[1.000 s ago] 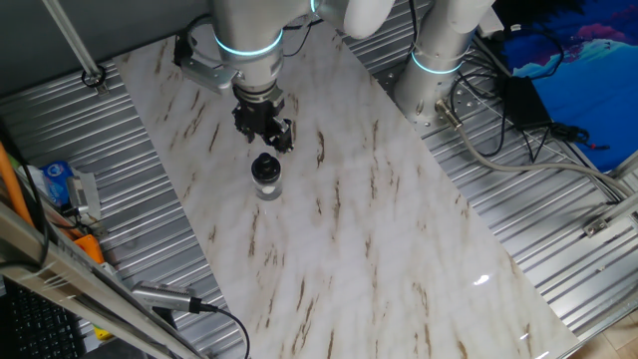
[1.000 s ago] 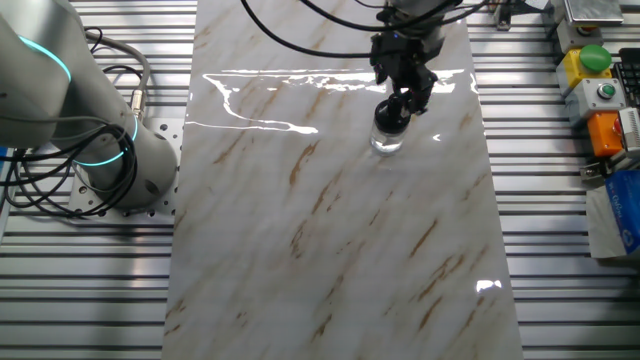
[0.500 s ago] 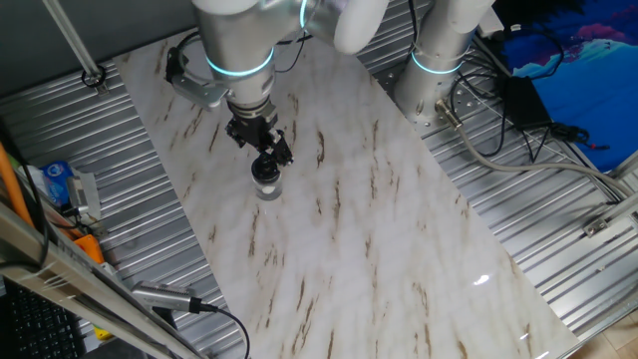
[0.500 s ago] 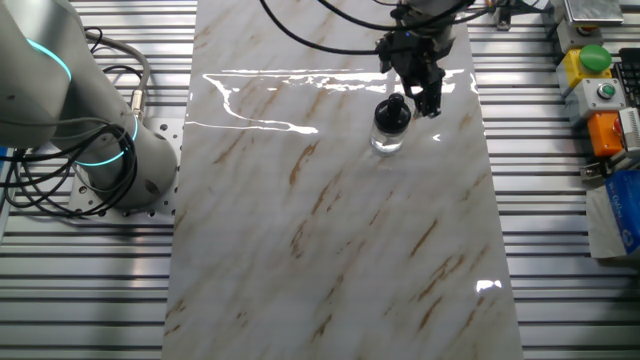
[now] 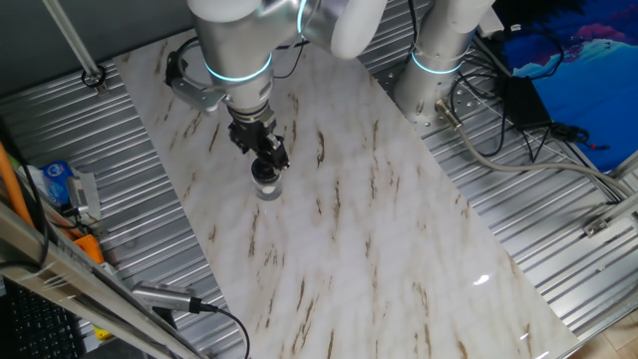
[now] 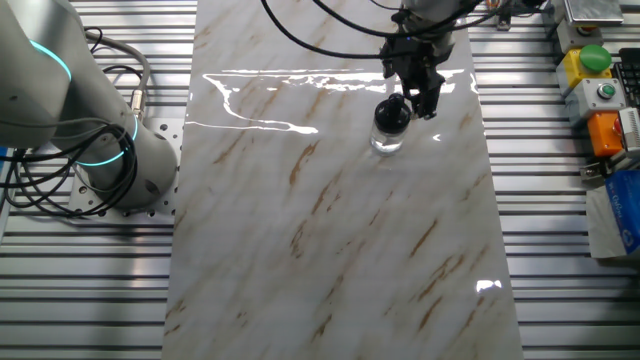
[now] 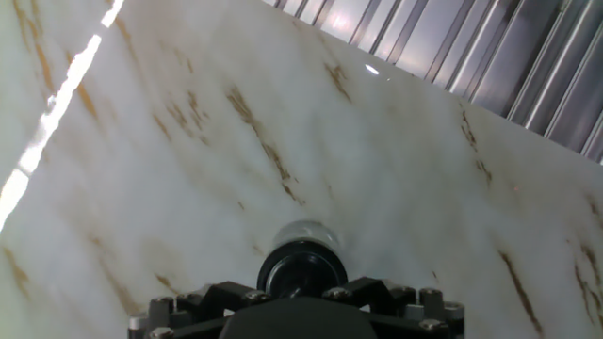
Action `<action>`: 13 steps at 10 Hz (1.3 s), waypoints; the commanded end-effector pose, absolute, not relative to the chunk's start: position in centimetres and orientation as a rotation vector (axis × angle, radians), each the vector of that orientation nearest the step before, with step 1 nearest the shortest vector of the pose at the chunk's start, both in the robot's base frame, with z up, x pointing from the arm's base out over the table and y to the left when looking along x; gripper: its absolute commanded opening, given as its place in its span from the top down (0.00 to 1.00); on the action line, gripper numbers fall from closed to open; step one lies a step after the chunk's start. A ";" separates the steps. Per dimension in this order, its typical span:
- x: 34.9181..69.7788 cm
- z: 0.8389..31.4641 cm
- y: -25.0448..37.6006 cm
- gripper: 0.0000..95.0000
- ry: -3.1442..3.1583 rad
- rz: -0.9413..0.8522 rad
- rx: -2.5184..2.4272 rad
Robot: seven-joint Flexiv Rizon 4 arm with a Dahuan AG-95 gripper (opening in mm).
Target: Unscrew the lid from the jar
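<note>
the small clear cylindrical jar stands upright on the white marbled worktop, its glossy round black screw cap on. the black two-finger end effector hangs just above it; whether its fingers are apart or clamped cannot be told.

The arm reaches down over the marble surface, its claw right on top of the jar. The lid sits mostly visible under black fingers (whether they pinch it I cannot tell). Ribbed metal flanks both sides.
</note>
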State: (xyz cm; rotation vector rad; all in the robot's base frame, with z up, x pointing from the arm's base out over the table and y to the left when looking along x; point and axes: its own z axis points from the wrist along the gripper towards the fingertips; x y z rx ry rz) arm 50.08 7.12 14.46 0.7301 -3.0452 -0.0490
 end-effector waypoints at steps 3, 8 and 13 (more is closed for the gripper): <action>49.9 13.9 6.7 0.20 -3.053 -0.047 0.724; 49.7 13.1 6.4 0.20 -3.063 -0.063 0.704; 49.5 12.9 6.2 0.20 -3.044 -0.038 0.761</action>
